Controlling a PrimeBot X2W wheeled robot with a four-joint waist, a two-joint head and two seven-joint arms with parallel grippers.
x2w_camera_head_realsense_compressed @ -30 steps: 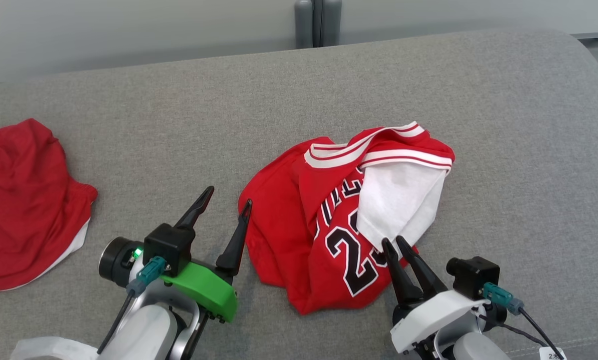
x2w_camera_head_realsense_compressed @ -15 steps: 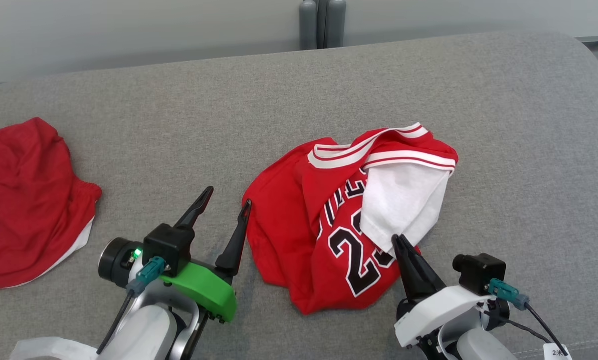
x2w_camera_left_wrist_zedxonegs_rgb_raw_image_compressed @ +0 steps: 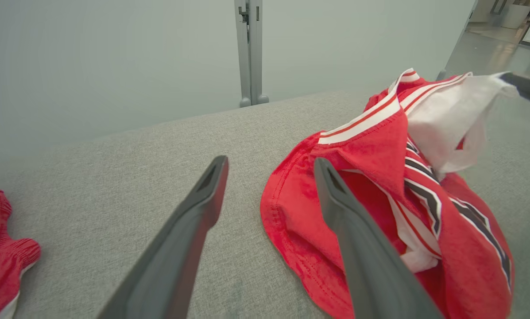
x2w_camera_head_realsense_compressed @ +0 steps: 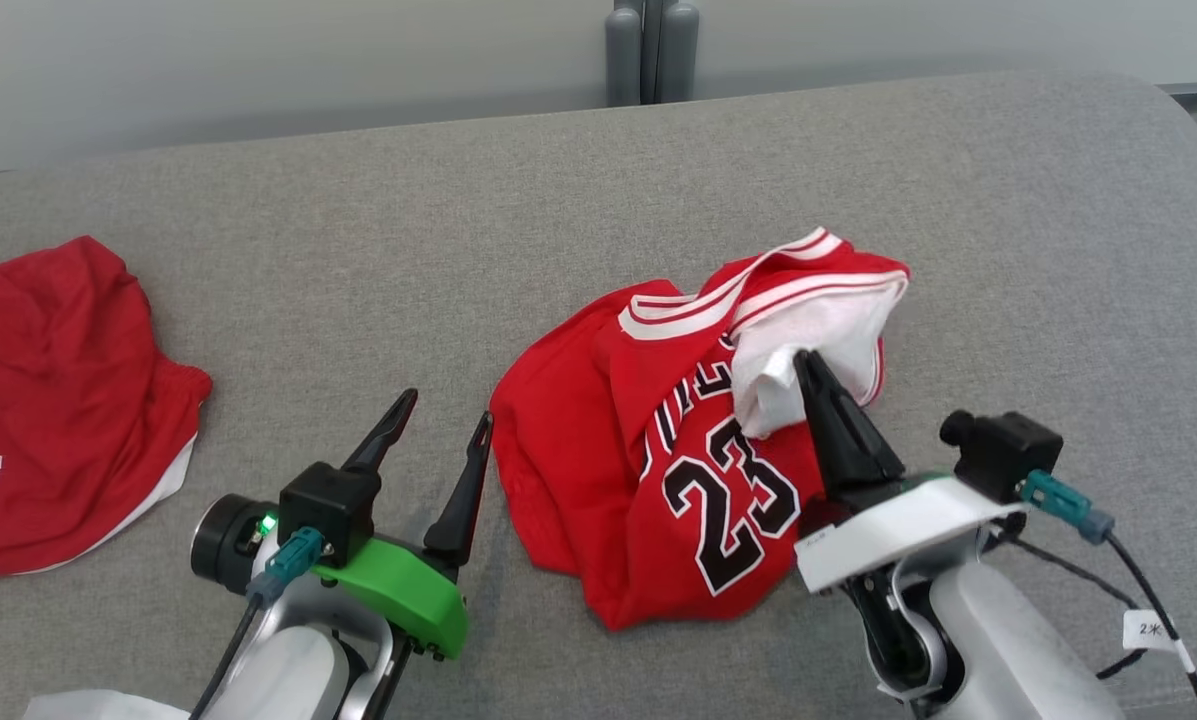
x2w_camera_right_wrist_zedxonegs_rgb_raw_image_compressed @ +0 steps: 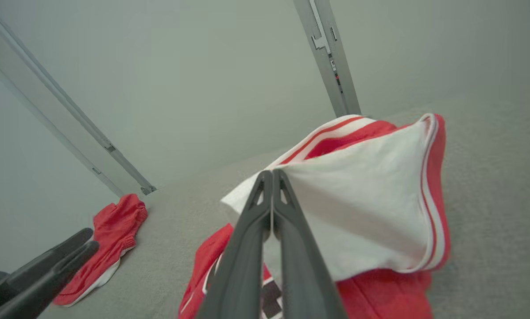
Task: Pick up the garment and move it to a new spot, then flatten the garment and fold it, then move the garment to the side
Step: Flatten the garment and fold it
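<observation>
Grey cushion (x2w_camera_head_realsense_compressed: 558, 200) bears the red jersey (x2w_camera_head_realsense_compressed: 598, 430), white lining (x2w_camera_head_realsense_compressed: 843, 325) pinched by right hand (x2w_camera_head_realsense_compressed: 806, 362), wide left hand (x2w_camera_head_realsense_compressed: 446, 407) beside.

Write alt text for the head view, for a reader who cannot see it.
The right gripper is shut on the white inner fabric of a crumpled red number 23 jersey on a grey fabric surface. The left gripper is open beside the jersey; another red garment lies far left.

My left hand (x2w_camera_head_realsense_compressed: 448, 405) is hovering near me, spread wide; my right hand (x2w_camera_head_realsense_compressed: 806, 357) is reaching farther, pinching tightly shut.
</observation>
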